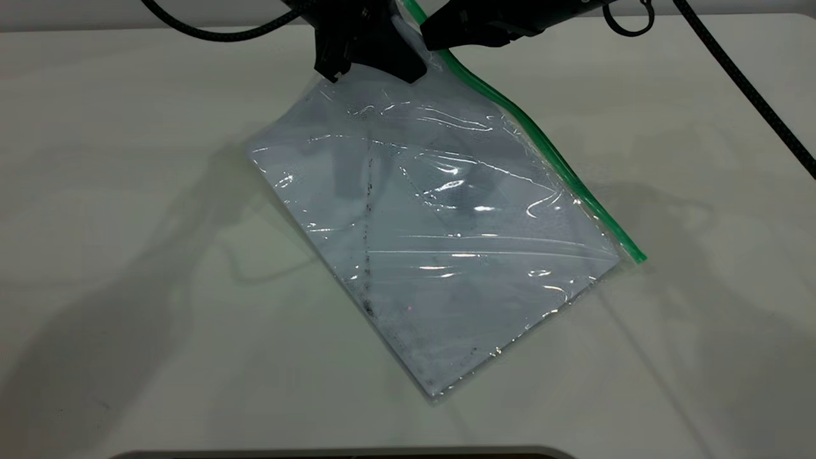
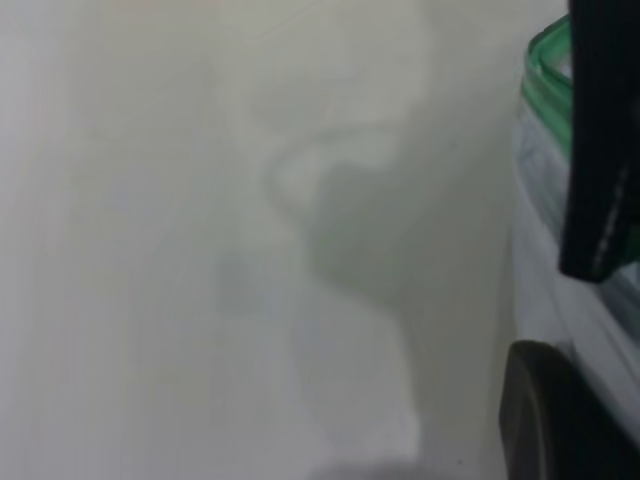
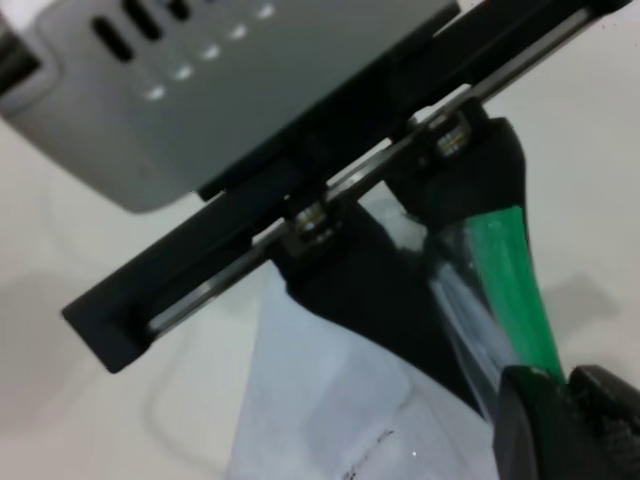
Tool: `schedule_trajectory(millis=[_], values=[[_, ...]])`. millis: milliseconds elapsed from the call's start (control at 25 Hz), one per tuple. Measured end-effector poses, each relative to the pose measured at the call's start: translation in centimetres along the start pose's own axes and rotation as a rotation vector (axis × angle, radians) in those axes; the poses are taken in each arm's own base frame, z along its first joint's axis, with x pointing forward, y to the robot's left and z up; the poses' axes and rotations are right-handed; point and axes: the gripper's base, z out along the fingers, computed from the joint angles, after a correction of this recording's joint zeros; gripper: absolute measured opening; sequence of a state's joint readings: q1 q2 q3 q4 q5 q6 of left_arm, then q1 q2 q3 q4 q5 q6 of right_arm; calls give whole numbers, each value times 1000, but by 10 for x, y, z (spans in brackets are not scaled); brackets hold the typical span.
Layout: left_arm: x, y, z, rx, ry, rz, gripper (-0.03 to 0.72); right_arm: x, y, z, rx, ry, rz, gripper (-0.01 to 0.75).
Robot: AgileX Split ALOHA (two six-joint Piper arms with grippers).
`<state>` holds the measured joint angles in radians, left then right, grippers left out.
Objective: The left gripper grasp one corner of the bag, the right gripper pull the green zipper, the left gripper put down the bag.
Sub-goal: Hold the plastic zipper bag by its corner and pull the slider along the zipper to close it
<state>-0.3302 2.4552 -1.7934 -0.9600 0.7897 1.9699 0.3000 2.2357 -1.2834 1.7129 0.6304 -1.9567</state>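
Left gripper (image 1: 370, 60): you hold the bag's (image 1: 440, 242) far corner, clamped.
Right gripper (image 1: 440, 35): your fingers pinch the green zipper (image 1: 548, 153) by it.

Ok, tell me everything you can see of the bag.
The bag is a large flat pouch of clear, crinkled, glossy plastic with white paper inside and a dark smudge line. A green zipper edges one long side. Its far corner is lifted, pinched by the left gripper, with the right gripper at the zipper's upper end; its near corner rests on the table.
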Motion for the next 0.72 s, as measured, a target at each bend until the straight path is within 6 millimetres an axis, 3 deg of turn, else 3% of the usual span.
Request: schedule_trajectory(millis=[160,720], values=[[-2,0,-2,-3,-1,3,51,1,-1,0,19,22,-24,36],[-7,8,-36,-35,-12,0,51,-3,-5,-3,40,16,-33,36]])
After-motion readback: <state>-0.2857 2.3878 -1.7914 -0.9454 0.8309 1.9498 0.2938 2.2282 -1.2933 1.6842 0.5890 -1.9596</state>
